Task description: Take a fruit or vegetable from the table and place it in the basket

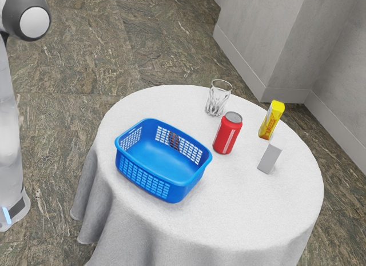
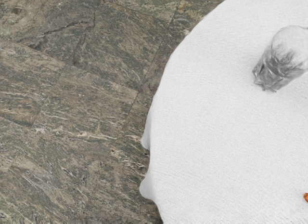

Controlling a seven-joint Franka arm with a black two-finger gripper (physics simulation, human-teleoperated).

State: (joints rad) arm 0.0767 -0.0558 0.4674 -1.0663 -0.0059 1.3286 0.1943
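Your work surface is a round table (image 1: 246, 211) with a white cloth, standing on a brown-grey veined floor (image 1: 68, 66) near plain grey walls (image 1: 251, 31). Locate the brownish-red item (image 1: 174, 141) on the table, just beyond the blue basket's (image 1: 150, 187) lattice side; its partly hidden shape prevents identification. You cannot determine whether the gripper is open or closed.

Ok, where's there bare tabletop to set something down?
Widest: tablecloth between basket, grey block and the rim nearest the exterior camera. Another: between basket, glass and far rim. Crowded: around the red can, with glass, yellow carton and grey block close.
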